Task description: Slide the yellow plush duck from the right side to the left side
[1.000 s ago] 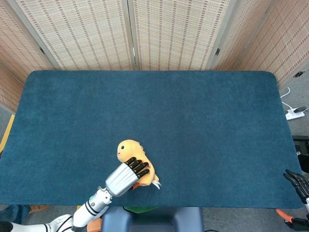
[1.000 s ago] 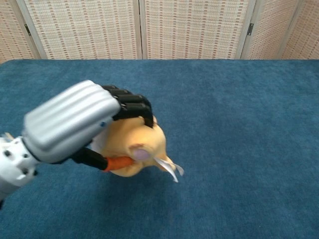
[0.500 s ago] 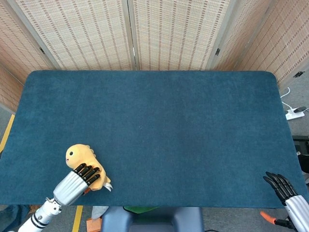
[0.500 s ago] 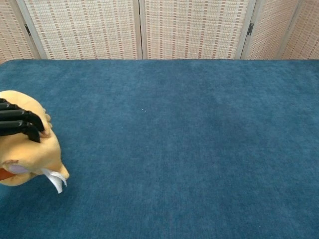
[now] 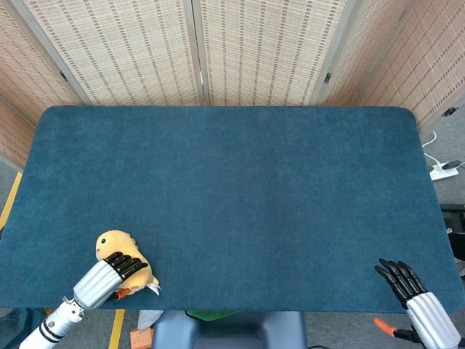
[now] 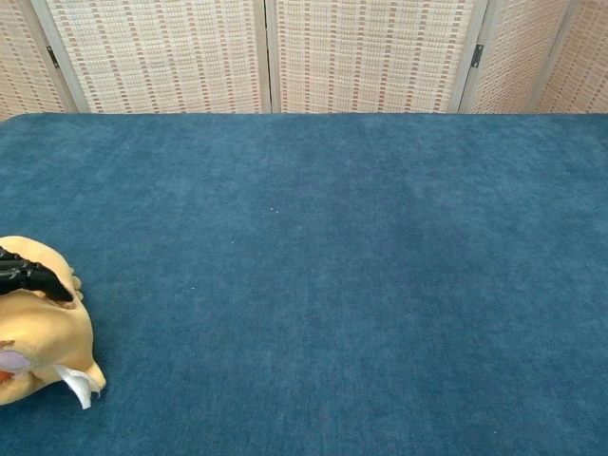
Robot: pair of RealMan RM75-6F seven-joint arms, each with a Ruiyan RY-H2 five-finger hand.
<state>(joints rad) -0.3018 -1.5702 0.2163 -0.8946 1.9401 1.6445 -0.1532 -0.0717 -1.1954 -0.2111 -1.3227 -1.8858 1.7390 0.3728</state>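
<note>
The yellow plush duck (image 5: 120,256) lies near the front left corner of the blue table (image 5: 232,196), head toward the back. My left hand (image 5: 102,280) rests on its back with black fingers curled over the body. In the chest view the duck (image 6: 43,347) sits at the far left edge, with only the left hand's dark fingertips (image 6: 28,275) showing on top. My right hand (image 5: 414,291) hovers off the table's front right corner, fingers spread, holding nothing.
Woven folding screens (image 5: 218,51) stand behind the table. A white power strip (image 5: 443,171) lies on the floor to the right. The duck has a white tag (image 6: 78,382) at its tail end.
My left hand has carried the duck from the front middle to the front left corner of the table. The right hand has crept left at the front right corner.
</note>
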